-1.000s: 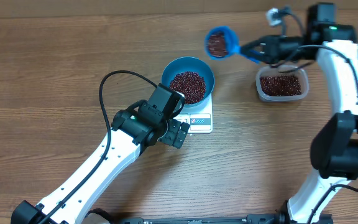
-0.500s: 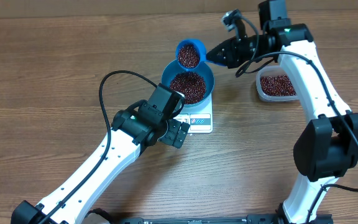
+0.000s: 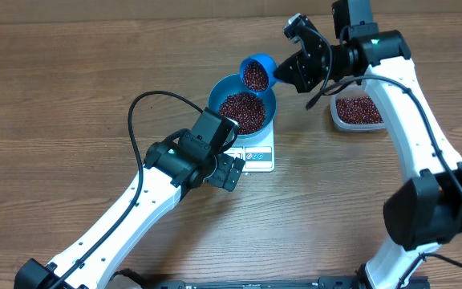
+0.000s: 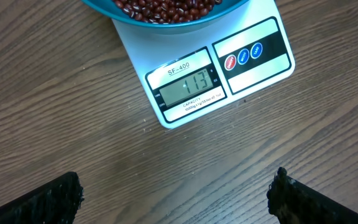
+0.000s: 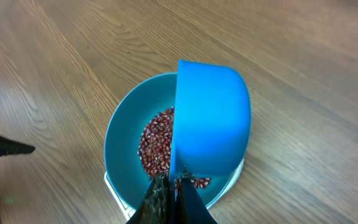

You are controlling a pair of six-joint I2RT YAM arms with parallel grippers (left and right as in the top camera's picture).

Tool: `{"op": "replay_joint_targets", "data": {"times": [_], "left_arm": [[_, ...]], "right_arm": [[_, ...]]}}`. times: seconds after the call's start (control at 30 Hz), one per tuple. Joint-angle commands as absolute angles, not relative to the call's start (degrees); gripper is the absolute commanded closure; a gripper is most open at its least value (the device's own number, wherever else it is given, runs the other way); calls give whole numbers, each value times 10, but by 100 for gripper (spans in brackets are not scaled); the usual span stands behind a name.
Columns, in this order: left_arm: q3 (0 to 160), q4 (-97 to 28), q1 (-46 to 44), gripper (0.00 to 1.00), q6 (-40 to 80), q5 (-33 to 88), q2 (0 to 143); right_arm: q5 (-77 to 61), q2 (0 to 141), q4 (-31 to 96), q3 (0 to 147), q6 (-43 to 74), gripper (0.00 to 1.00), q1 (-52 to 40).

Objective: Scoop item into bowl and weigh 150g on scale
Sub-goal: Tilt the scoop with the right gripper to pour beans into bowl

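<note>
The blue bowl (image 3: 214, 95) stands on the white scale (image 3: 257, 157) with a heap of red-brown beans (image 3: 241, 111) in it. My right gripper (image 3: 283, 72) is shut on the handle of a small blue scoop (image 3: 255, 74), which holds beans and hangs tilted over the bowl's far right rim. In the right wrist view the scoop (image 5: 213, 121) covers part of the bowl (image 5: 120, 140). My left gripper (image 3: 229, 172) is open and empty just in front of the scale. The left wrist view shows the scale's display (image 4: 188, 87) reading 113.
A clear plastic tub (image 3: 362, 122) with more beans sits right of the scale, under my right arm. A black cable (image 3: 139, 108) loops over the table left of the bowl. The wooden table (image 3: 70, 88) stretches away to the left.
My right gripper has carried the filled scoop from near the tub to the bowl's far rim. The scoop now tips toward the bowl. The left arm has not moved.
</note>
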State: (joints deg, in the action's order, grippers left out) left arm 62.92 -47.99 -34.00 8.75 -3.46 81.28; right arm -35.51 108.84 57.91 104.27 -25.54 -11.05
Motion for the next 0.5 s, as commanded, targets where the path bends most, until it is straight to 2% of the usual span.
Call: {"op": "replay_joint_targets", "data": {"times": [0.0, 0.23, 0.47], "left_arm": [[628, -479, -337, 0, 77, -32, 805], [628, -479, -337, 0, 77, -32, 805], [628, -479, -337, 0, 77, -32, 805]], "right_arm": [[-302, 1065, 578, 1062, -276, 97, -140], [-210, 1065, 576, 1062, -301, 97, -185], [-215, 1065, 573, 1062, -271, 97, -187]]}}
